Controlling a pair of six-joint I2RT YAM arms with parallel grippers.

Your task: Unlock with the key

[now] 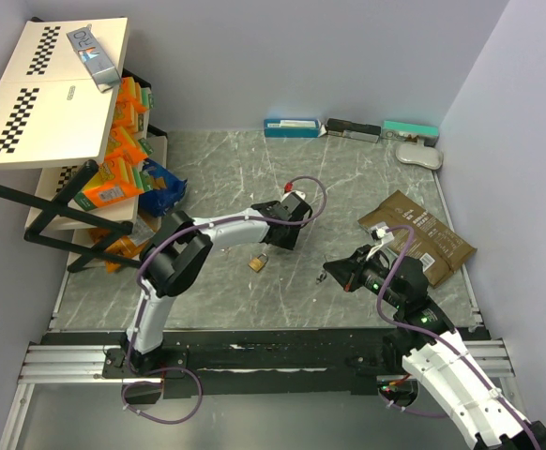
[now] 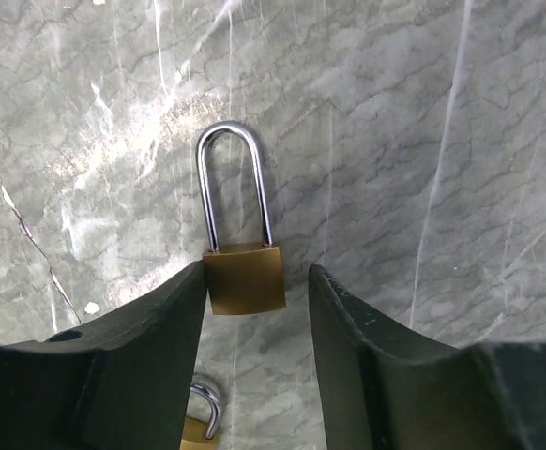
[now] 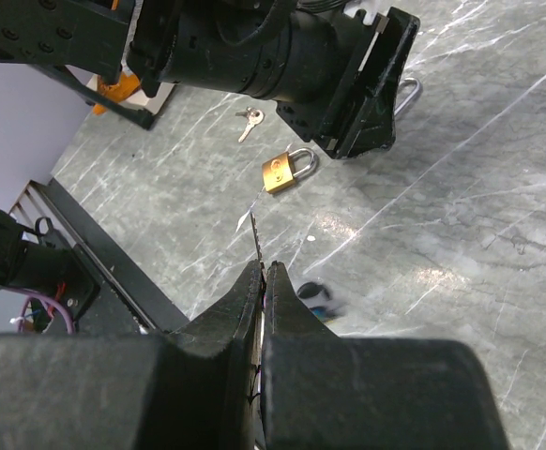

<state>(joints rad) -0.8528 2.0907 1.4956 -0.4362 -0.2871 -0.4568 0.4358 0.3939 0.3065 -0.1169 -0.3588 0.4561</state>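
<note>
— Where's the lock (image 2: 244,289)?

— Flat on the counter (image 2: 423,141), with its brass body between the tips of the left pincer (image 2: 257,270). That pincer is wide. The body sits just beside one finger with a gap to the other, so nothing is gripped.

— Which way does it lie?

— Its long axis runs straight out from the pincer, shackle pointing away, bottom end facing back toward the wrist. I can't see the keyhole, but I'd guess it's on that near end.

— And the key (image 3: 254,236)?

— The right pincer (image 3: 261,270) is clamped tight on a thin metal blade poking forward, seen edge-on. I take that for the key. From there the lock is ahead and to the right, mostly hidden under the left arm and well apart. A small lock (image 3: 285,172) lies nearer, straight ahead, with spare keys (image 3: 248,119) beyond it.

— So who moves?

— The left is nearer. I'd say it should close, lift the lock, and turn that end toward the key.
</note>
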